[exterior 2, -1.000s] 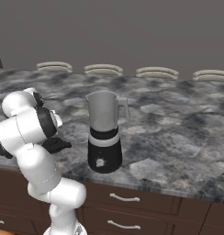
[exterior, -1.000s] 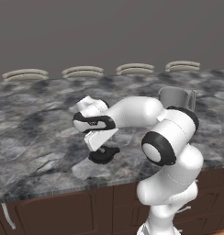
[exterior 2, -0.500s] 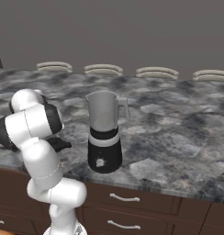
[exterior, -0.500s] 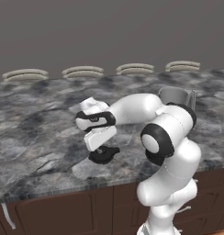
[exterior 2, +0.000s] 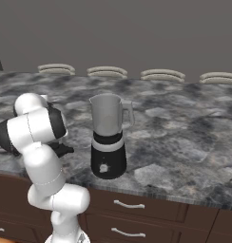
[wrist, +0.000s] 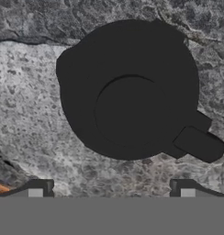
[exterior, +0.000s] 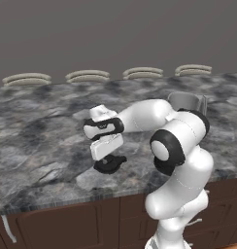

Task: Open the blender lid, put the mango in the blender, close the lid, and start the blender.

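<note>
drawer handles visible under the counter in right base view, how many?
2: one drawer handle below the blender, another handle on the drawer beneath it. The arm may hide others.

The lid (wrist: pixel 127 89) lies flat on the surface (exterior: pixel 38 146), near its front edge, directly below the claw (exterior: pixel 107 154), off the blender (exterior 2: pixel 108 137). The blender stands upright on the surface to the right of the lid, with drawers (exterior 2: pixel 127 205) below.

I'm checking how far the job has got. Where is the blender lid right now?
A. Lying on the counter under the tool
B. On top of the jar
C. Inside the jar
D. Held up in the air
A: the lid lies flat on the counter, and the jar stands open.
</note>
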